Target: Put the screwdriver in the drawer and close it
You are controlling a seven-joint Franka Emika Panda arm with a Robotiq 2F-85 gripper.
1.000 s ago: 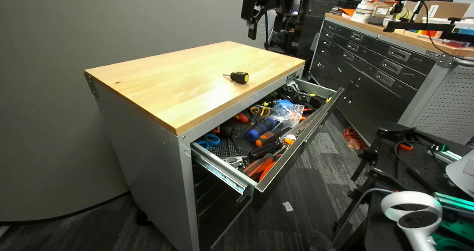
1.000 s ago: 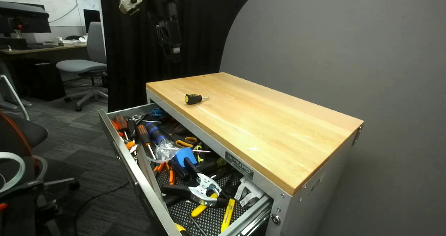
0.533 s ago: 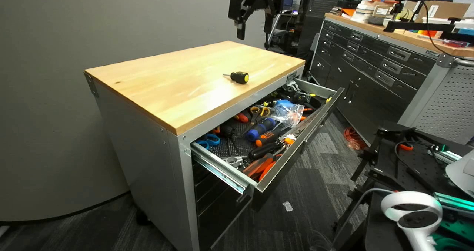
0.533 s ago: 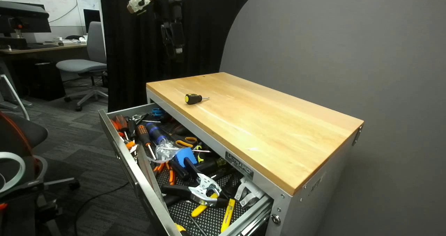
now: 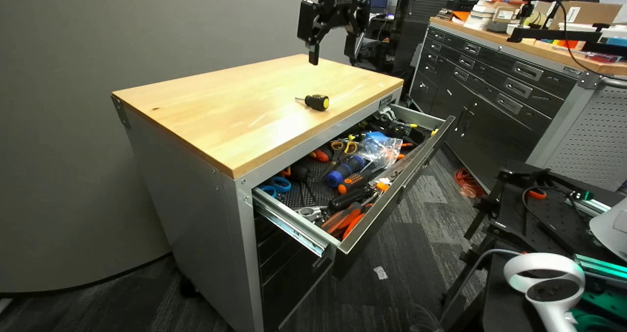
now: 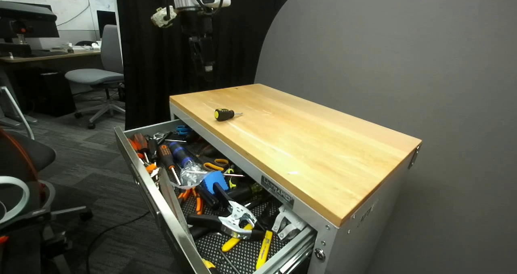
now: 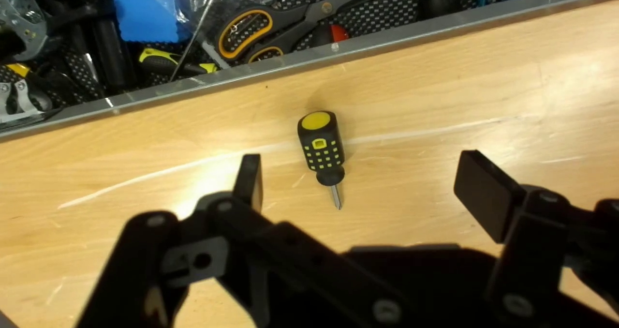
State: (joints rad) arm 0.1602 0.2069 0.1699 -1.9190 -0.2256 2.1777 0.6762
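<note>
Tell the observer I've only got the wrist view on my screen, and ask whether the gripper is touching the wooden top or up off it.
Observer: Up off it. The gripper hangs in the air; in an exterior view, black curtain shows between it and the wooden top.
Operator: Thanks. What's past the top edge of my picture, beyond what I can see?
Observer: The front of the drawer, standing well out from the cabinet.
Operator: Anything lying close to that front that I'm missing?
Observer: Yes, orange-handled tools lie just inside it, near one end.
</note>
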